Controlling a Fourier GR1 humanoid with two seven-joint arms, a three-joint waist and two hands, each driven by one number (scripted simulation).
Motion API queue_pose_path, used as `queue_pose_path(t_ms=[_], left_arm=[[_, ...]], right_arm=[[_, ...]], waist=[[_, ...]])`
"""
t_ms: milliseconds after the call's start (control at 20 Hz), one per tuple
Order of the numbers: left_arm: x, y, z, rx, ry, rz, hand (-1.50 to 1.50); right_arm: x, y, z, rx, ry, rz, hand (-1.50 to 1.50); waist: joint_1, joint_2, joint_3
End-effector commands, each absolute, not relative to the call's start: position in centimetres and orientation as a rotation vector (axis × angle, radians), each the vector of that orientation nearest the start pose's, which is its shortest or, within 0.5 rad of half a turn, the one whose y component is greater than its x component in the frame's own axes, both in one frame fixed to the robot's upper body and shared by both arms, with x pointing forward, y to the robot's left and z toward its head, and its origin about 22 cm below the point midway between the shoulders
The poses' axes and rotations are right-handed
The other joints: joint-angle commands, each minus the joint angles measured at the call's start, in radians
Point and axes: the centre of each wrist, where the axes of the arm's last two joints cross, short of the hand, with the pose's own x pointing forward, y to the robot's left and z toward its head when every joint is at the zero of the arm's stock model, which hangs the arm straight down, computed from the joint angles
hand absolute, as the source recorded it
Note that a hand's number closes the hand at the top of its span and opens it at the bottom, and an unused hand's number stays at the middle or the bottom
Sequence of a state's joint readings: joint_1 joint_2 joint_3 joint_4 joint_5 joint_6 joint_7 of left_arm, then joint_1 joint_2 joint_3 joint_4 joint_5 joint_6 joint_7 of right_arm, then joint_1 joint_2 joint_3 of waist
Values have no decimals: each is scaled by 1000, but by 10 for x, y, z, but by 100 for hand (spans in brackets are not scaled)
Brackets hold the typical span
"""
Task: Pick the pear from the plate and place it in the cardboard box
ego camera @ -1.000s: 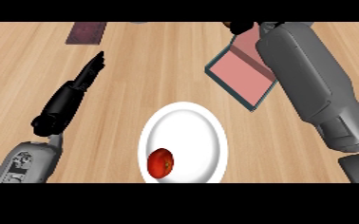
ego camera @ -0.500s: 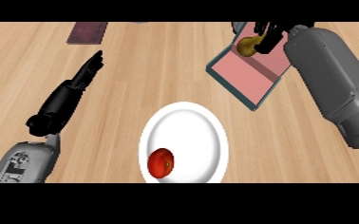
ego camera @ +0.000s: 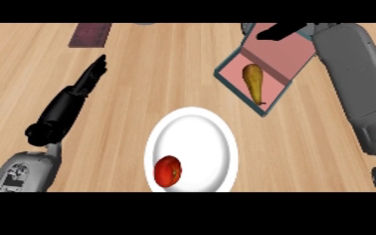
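Observation:
A brownish-yellow pear [ego camera: 253, 81] lies inside the flat pink-lined cardboard box [ego camera: 283, 55] at the upper right, apart from any hand. My right hand [ego camera: 283, 30] hovers over the box's far edge, fingers straight and holding nothing; its grey forearm runs down the right side. The white plate [ego camera: 192, 129] sits at the bottom centre with a red tomato [ego camera: 168, 171] on its lower left part. My left hand [ego camera: 89, 76] rests on the counter at the left, fingers straight, well clear of the plate.
A dark reddish flat item [ego camera: 90, 34] lies at the upper left on the wooden counter [ego camera: 169, 69]. The right forearm [ego camera: 352, 84] stands beside the box's right side.
The pear left my right hand and now lies in the box. The right hand opened and drew back toward the box's far edge. The left arm stayed still.

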State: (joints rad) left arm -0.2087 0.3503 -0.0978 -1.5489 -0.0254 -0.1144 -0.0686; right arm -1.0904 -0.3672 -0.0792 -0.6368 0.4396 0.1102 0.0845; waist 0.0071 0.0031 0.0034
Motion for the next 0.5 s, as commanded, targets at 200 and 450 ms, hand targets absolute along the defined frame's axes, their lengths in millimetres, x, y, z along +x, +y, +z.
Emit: queue_pose_path(t_ms=[200,450], left_arm=[[286,265,56,85,-1755,-530,0],[294,269,68,104,-1759,-544,0]], right_arm=[[455,-279,172,-311,-1650,0,-150],[445,-325,157,-351,-1673,-123,-150]], waist=[[-2,2,-2],[5,4,-3]])
